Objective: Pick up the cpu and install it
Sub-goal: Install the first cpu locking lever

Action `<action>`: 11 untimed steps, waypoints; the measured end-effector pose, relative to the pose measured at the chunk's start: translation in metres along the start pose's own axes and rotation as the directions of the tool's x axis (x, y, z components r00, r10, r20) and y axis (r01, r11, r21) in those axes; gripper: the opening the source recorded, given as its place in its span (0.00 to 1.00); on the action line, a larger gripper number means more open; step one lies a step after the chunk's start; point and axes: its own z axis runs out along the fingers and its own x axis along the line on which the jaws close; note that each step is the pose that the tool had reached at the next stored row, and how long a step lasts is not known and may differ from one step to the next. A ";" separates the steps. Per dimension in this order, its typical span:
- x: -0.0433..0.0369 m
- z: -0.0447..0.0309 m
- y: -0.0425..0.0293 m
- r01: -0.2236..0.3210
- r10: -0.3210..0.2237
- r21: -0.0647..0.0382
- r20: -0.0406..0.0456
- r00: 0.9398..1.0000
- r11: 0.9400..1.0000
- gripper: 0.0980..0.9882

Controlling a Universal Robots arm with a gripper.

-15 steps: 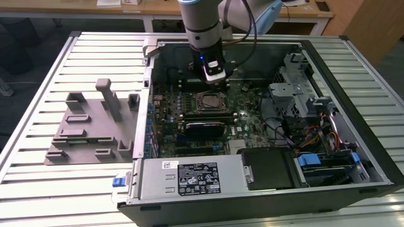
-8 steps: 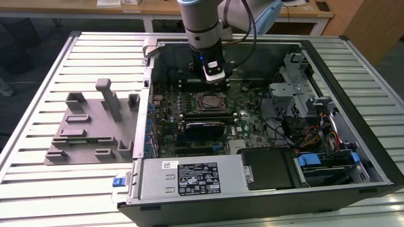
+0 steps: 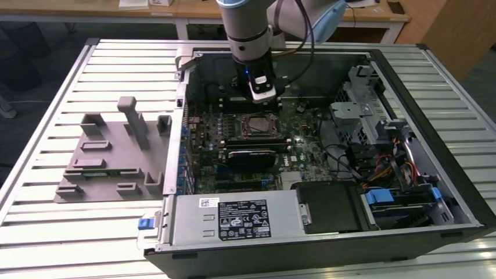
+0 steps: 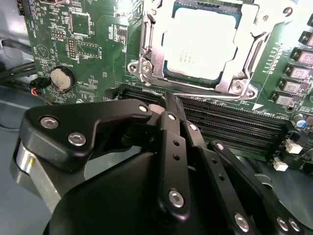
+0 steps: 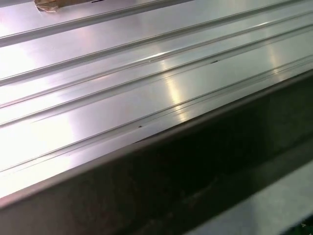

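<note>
Sitting in its socket [image 4: 200,46] on the motherboard [image 3: 256,145] is the cpu [image 4: 201,43], shiny silver top facing up, with the metal retention frame [image 4: 146,54] wrapping around its edges. In the exterior view the cpu [image 3: 257,124] is lying near the middle of the open computer case [image 3: 434,145], just in front of where the arm [image 3: 248,35] is reaching down.

The gripper [image 4: 168,100] is hanging inside the case, just beside the socket, over the long black memory slots [image 4: 230,122] (not touching the chip as far as the second wrist view is showing). Its black fingers [image 4: 171,132] are looking pressed together at the tips, with nothing pinched between them.

A round coin battery [image 4: 62,78] is sitting on the green board well off to one side of the socket. In the exterior view, a grey plastic fixture [image 3: 108,157] is lying on the ribbed metal table [image 3: 46,116] at the exterior view's left of the case, and the power supply [image 3: 232,218] with its sticker is filling the case's near edge. The first wrist view is looking across the table's shiny ribs [image 5: 122,83] and a dark edge of the case [image 5: 195,176].
</note>
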 end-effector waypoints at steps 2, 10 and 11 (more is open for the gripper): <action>0.0010 0.0003 -0.0004 0.000 0.000 0.002 0.001 1.000 1.000 0.01; 0.0032 0.0020 -0.0026 0.002 -0.002 0.009 0.004 1.000 1.000 0.01; 0.0031 0.0021 -0.0031 0.002 -0.002 0.010 0.004 1.000 1.000 0.01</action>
